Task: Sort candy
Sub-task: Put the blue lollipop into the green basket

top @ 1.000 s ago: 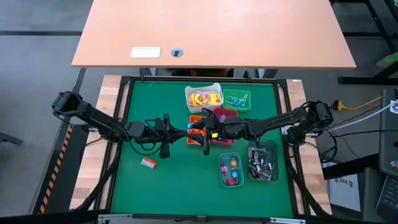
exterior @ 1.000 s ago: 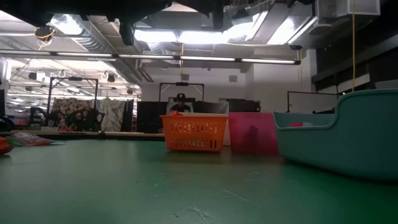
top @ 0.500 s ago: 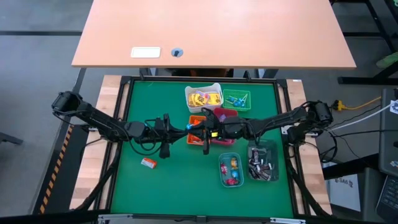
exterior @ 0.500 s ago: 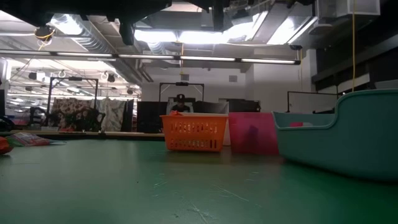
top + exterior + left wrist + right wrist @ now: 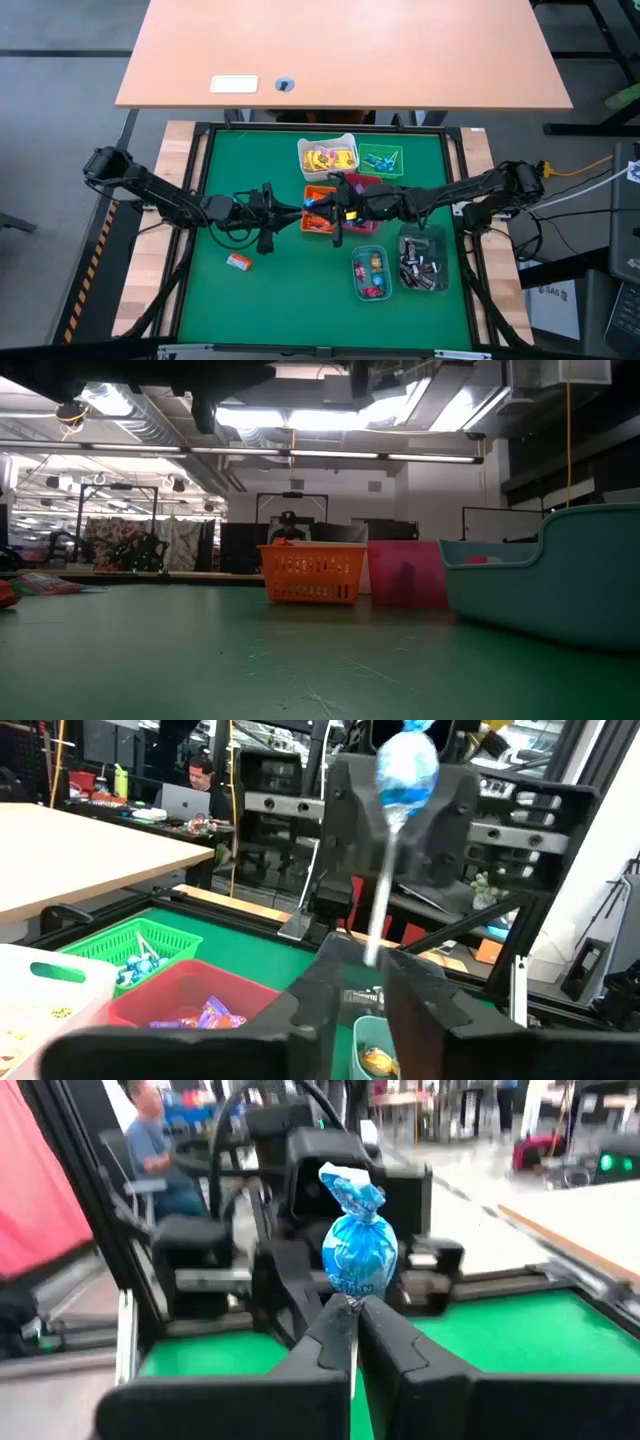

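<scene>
A blue-wrapped lollipop [image 5: 359, 1248] stands upright in the air over the orange bin [image 5: 316, 222], where my two grippers meet at mid-table. My right gripper [image 5: 352, 1308] comes from the table's right and is shut on it. My left gripper [image 5: 365, 965] comes from the left and is slightly open. Its fingers stand on either side of the stick's lower end [image 5: 373, 945]. One orange-and-white candy [image 5: 238, 261] lies on the green mat. Sorted candy fills the white bin [image 5: 327, 157], green bin [image 5: 381, 160] and red bin [image 5: 362, 186]. My right gripper pinches the lollipop's stick just under the wrapped head [image 5: 352, 1296] between its two fingertips. The fingers come level from the table's right side and lie across the stick. The lollipop is upright with its head up, lifted clear of the bins.
A teal bin and a dark grey see-through bin with candy stand at the near right. A wooden table [image 5: 340, 50] lies beyond the mat's far edge. A person [image 5: 150, 1150] sits in the room beyond. The mat's left half holds only the one loose candy.
My right arm has shifted a little toward the table's right edge. Both grippers stay close together over the orange bin.
</scene>
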Tool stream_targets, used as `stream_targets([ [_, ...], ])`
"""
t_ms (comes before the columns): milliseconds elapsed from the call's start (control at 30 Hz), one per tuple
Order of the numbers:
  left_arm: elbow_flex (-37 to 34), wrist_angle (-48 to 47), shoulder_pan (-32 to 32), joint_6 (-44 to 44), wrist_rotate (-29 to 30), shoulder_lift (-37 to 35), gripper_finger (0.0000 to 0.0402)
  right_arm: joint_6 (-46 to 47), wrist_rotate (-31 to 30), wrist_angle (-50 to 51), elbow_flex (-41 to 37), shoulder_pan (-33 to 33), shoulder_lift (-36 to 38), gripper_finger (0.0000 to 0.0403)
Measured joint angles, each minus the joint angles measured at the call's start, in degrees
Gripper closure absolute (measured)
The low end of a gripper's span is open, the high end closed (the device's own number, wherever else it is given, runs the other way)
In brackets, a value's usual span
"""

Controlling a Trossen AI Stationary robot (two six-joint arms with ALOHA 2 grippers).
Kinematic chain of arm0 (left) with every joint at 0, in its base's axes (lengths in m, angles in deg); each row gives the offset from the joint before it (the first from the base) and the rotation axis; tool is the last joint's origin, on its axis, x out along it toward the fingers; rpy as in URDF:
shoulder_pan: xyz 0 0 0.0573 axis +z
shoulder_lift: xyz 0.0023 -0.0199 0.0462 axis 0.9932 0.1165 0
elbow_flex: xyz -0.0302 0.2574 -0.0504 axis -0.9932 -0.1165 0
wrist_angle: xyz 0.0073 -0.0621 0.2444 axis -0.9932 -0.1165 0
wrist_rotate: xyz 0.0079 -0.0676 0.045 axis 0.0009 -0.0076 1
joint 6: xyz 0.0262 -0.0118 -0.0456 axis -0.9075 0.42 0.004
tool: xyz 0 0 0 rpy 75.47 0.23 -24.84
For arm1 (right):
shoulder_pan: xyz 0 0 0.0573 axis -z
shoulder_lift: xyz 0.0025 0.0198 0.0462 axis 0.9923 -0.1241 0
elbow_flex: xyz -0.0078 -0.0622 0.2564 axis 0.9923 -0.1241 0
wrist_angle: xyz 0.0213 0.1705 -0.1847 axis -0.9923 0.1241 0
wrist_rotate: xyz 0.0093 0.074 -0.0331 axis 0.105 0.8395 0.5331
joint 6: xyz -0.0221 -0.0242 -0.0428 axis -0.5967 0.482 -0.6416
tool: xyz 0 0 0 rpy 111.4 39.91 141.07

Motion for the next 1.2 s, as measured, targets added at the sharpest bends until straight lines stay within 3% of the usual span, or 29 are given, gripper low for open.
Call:
stream_targets([
  [167,0.00,-0.95,0.00,0.02,0.37,0.00,0.0308,-1.07,-0.45,11.59,0.00,2.37,5.55,0.0397],
  [367,0.00,-1.30,0.00,0.02,0.37,0.00,0.0307,-1.09,-0.72,30.40,0.02,8.78,11.77,0.0400],
  [733,0.00,-1.94,-0.01,-0.11,0.52,0.00,0.0309,-1.04,-0.79,61.74,-0.02,23.69,12.44,0.0394],
  [933,0.00,-2.08,0.40,-0.15,2.74,-1.53,0.0309,-1.19,-0.81,65.68,-0.02,29.08,12.25,0.0386],
  [1200,-0.02,-9.83,2.90,-0.15,-0.84,-8.21,0.0309,-5.74,-3.24,65.55,-0.02,33.62,12.24,0.0359],
])
